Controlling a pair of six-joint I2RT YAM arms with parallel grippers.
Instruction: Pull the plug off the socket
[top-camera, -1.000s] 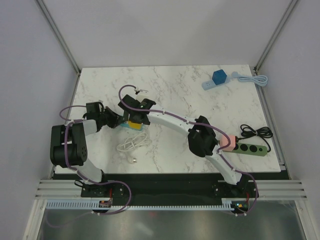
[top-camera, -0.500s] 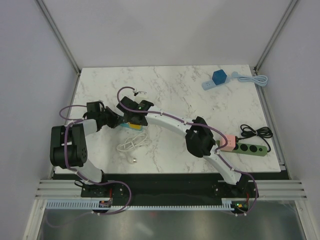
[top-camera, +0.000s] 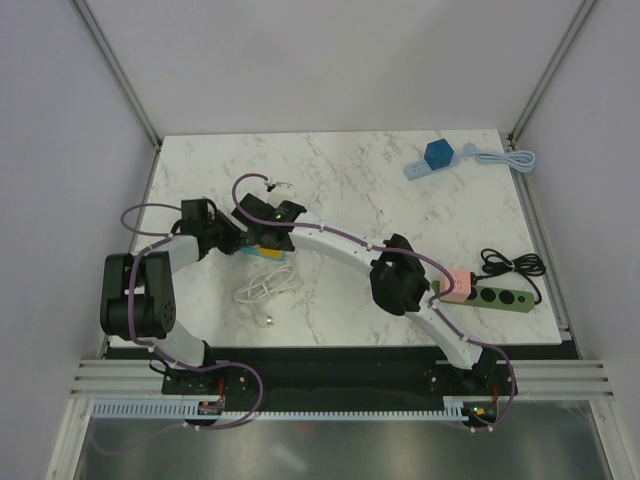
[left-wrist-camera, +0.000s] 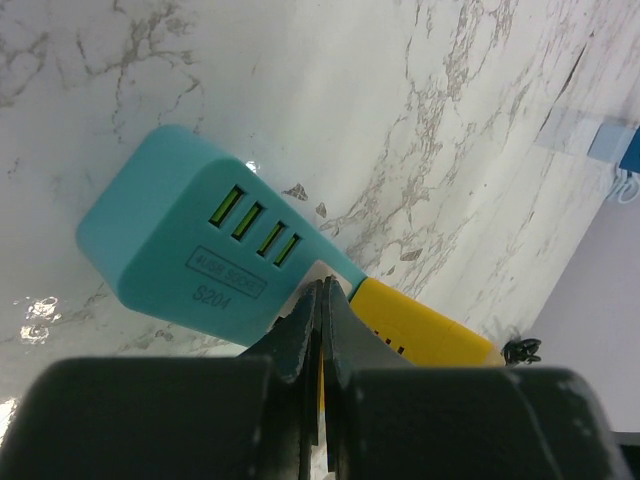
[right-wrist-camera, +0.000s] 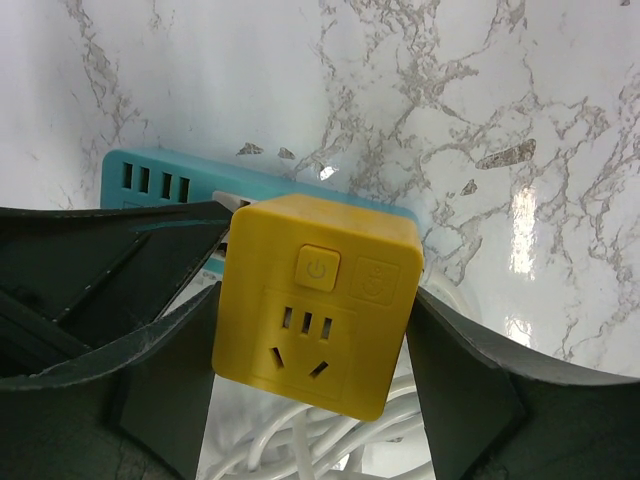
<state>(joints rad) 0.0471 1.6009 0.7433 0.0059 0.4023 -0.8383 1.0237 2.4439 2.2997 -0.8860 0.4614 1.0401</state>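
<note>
A yellow cube plug (right-wrist-camera: 318, 262) sits plugged into a teal USB socket block (left-wrist-camera: 190, 250) lying on the marble table; the pair shows left of centre in the top view (top-camera: 266, 250). My right gripper (right-wrist-camera: 312, 330) is shut on the yellow plug, one finger on each side, with the right finger (right-wrist-camera: 470, 385) against its right face. My left gripper (left-wrist-camera: 325, 292) is shut, and its tips rest on the teal socket's top next to the yellow plug (left-wrist-camera: 425, 325). In the top view the left gripper (top-camera: 232, 243) and the right gripper (top-camera: 268, 236) meet over the socket.
A coiled white cable (top-camera: 262, 288) lies just in front of the socket and shows under the plug (right-wrist-camera: 330, 440). A green power strip with a pink cube (top-camera: 490, 293) lies at the right edge. A blue cube on a pale strip (top-camera: 437, 156) is at the far right.
Both grippers have barely moved around the socket. The right arm's elbow moved a little left. The yellow plug is still on the teal socket.
</note>
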